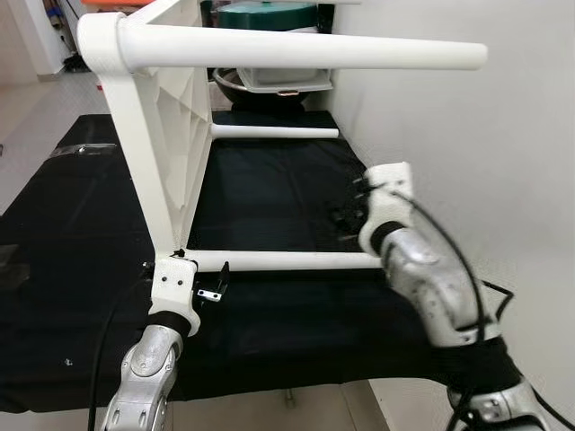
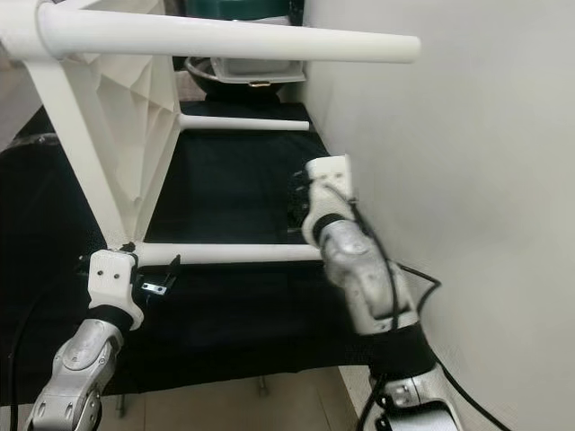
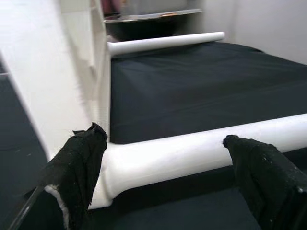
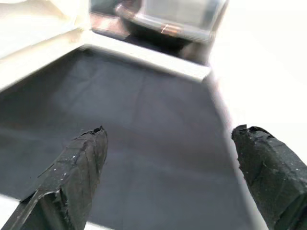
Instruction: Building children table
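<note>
Left eye view, white table on its side

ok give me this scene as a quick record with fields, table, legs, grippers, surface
table: white tabletop tipped on its side, four legs pointing toward the wall
legs: two top legs; far leg; near leg
left gripper: open, fingers spread along the near leg by its socket
right gripper: open over the cloth, holding nothing
surface: black cloth

Both head views look forward and down from above the near edge of the black cloth. The left wrist camera sits close over the near table leg; the right wrist camera, somewhat blurred, apparently faces the far leg.
</note>
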